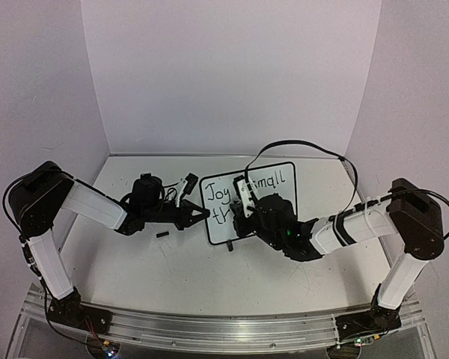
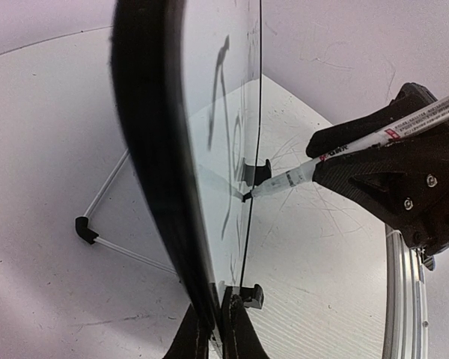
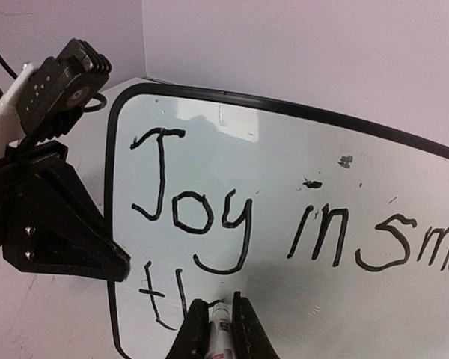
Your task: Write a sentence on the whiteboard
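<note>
The whiteboard (image 1: 284, 203) stands upright mid-table on its small black feet (image 2: 255, 294). My left gripper (image 1: 203, 215) is shut on its left edge, and the left wrist view has the jaws (image 2: 215, 329) pinching the black frame. My right gripper (image 1: 245, 212) is shut on a white marker (image 3: 220, 327), tip touching the board (image 3: 299, 164). The sentence (image 3: 209, 206) reads "Joy in sm" on the top line, running off the frame, with "th" (image 3: 161, 295) below; the tip sits just right of that. The left wrist view shows the marker (image 2: 359, 142) meeting the board face (image 2: 243, 97).
A small black piece (image 1: 162, 235) lies on the tabletop in front of the left gripper. A wire prop with a black end cap (image 2: 84, 229) leans behind the board. A black cable (image 1: 299, 143) loops over the board's top. White walls close off the back and sides.
</note>
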Motion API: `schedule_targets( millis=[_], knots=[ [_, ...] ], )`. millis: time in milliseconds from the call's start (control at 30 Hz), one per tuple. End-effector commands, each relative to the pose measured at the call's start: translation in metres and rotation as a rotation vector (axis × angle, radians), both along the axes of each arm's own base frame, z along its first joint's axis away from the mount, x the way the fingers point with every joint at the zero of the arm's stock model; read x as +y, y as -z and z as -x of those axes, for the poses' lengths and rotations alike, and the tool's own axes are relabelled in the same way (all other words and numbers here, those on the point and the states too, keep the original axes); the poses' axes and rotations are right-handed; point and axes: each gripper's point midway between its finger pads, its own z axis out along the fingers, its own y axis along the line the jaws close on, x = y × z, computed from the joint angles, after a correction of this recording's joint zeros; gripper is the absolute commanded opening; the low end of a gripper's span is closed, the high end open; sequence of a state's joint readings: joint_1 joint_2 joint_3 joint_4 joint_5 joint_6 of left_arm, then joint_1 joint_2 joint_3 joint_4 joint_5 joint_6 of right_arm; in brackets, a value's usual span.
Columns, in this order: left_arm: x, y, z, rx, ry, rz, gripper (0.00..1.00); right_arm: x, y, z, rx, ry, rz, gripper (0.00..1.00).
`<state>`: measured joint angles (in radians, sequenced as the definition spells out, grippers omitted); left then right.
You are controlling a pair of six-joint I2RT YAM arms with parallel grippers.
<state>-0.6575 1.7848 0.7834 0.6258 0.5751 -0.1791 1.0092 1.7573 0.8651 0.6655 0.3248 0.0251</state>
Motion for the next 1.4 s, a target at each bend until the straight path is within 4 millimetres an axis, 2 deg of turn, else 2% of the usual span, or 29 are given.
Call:
schedule_targets(
  millis=[0,300,400,533,600,967,1367],
  knots=[
    [0.014,0.016,-0.010,-0.037,-0.061,-0.096,0.00,-0.015,0.003,-0.005,0.009,0.044,-0.003,0.00],
    [0.013,0.017,-0.011,-0.035,-0.059,-0.095,0.00,-0.016,0.025,0.002,0.068,0.027,0.008,0.00],
    [0.013,0.016,-0.012,-0.036,-0.059,-0.095,0.00,-0.013,0.009,0.004,0.051,0.006,-0.020,0.00],
    [0.012,0.017,-0.012,-0.033,-0.059,-0.095,0.00,-0.009,-0.025,0.006,0.012,-0.025,-0.092,0.00],
    [0.012,0.016,-0.012,-0.035,-0.059,-0.094,0.00,-0.011,-0.030,0.003,0.002,-0.023,-0.101,0.00],
    [0.013,0.017,-0.012,-0.031,-0.062,-0.098,0.00,-0.008,-0.037,-0.009,-0.045,-0.009,-0.090,0.00],
    [0.013,0.018,-0.012,-0.029,-0.062,-0.100,0.00,-0.001,-0.041,-0.010,-0.050,-0.027,-0.101,0.00]
  ],
)
